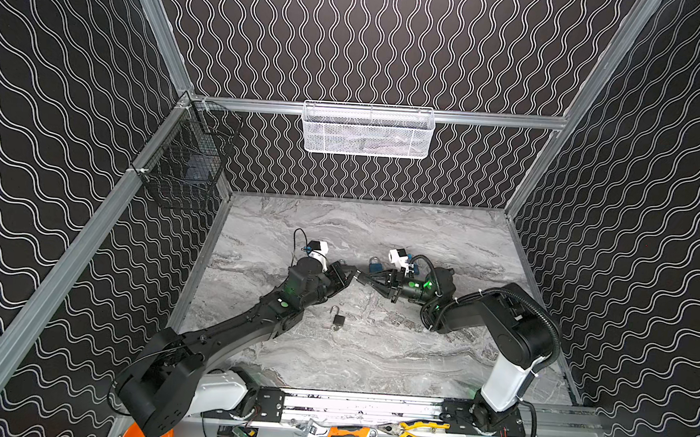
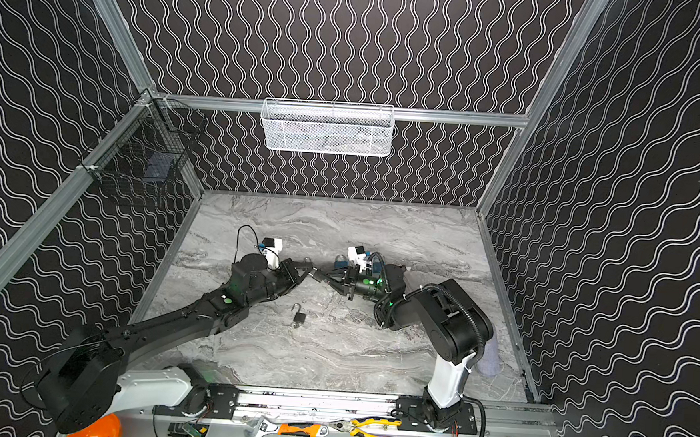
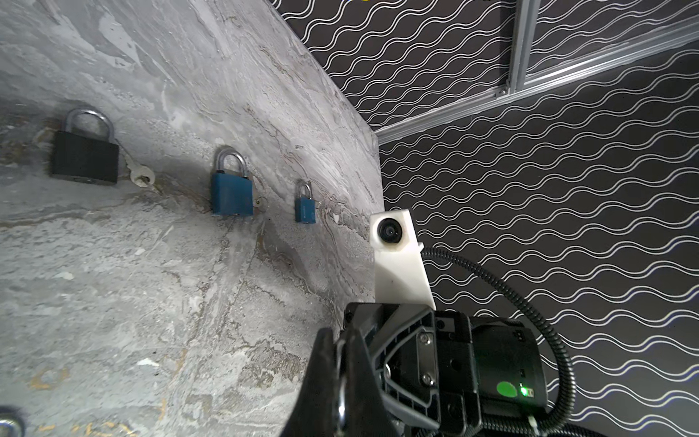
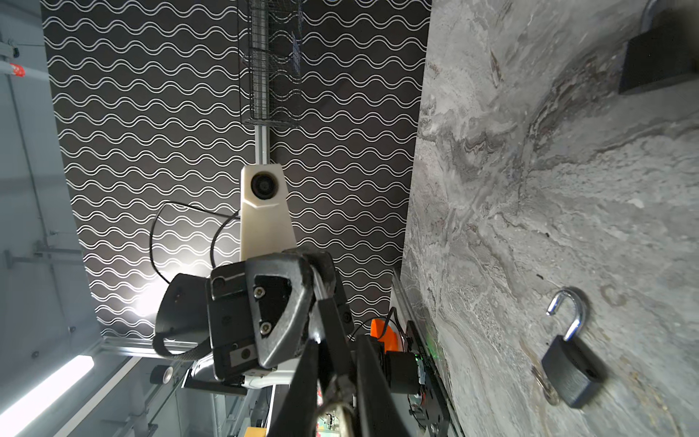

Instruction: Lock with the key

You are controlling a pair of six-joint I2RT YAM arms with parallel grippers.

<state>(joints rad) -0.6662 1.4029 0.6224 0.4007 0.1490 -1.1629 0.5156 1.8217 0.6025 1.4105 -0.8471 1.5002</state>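
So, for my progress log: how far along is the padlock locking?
Done: large black padlock and two blue padlocks show closed shackles. In hand: left gripper and right gripper meet mid-air, pinching a small metal item I can't identify. Remaining: small black padlock lies open.

My fingers (image 4: 302,382): matt black plastic; padlock (image 4: 573,372) body matt, shackle (image 4: 575,314) glossy bare metal; table (image 4: 529,227) matt, marbled stone look.

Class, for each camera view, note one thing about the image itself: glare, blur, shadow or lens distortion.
Right wrist view: glare blooms on the wavy-patterned black wall; the open black padlock looks soft. Left wrist view: the grey marble-look table's edge bows, lens distortion; the large closed black padlock is sharp. Both top views: aluminium frame rails splay outward.
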